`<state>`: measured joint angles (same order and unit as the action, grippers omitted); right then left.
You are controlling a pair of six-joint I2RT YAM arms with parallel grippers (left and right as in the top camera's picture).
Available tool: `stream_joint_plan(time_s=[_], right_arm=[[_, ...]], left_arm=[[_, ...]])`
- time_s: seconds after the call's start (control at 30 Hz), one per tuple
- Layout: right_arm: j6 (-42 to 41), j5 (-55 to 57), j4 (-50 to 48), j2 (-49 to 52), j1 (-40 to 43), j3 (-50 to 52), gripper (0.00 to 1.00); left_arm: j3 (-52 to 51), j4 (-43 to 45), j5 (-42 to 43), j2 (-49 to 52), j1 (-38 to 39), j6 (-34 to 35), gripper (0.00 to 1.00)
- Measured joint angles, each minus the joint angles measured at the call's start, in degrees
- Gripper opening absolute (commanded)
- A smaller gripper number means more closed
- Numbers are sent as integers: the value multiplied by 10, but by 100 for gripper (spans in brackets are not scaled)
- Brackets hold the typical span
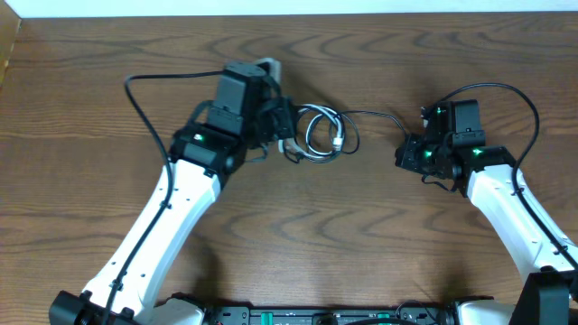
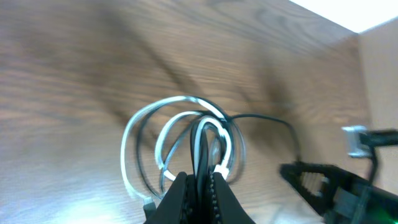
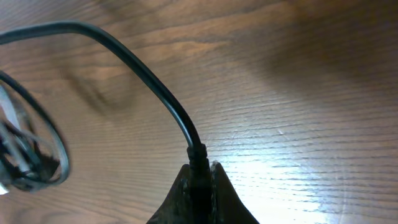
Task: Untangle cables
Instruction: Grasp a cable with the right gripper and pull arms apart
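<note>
Left arm [image 1: 172, 217] stretched diagonally from lower left toward centre; left gripper [image 2: 199, 182] pinched tight on strands of the cables [image 2: 186, 130]. Right arm [image 1: 515, 208] angled in from lower right, wrist turned leftward; right gripper [image 3: 200, 173] clamped on black cable [image 3: 143, 68].

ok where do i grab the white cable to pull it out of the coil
On the white cable, probably the outer loop, coming straight down from above: that arc swings widest and hangs in the air. The left pincer is shut on the crowded middle, where the black cable crosses it.
</note>
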<state>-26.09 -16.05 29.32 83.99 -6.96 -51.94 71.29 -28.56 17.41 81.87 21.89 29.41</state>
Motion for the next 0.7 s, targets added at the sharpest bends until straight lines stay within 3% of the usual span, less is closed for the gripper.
stream_joint_plan(time_s=[0.33,0.7], right_arm=[[0,14,30,0,43,0,1],[5,41,107,-32,183,0,1]], left_arm=[[0,-37,-46,0,-70,-10,7],[0,-78,-78,0,-188,-11,8]])
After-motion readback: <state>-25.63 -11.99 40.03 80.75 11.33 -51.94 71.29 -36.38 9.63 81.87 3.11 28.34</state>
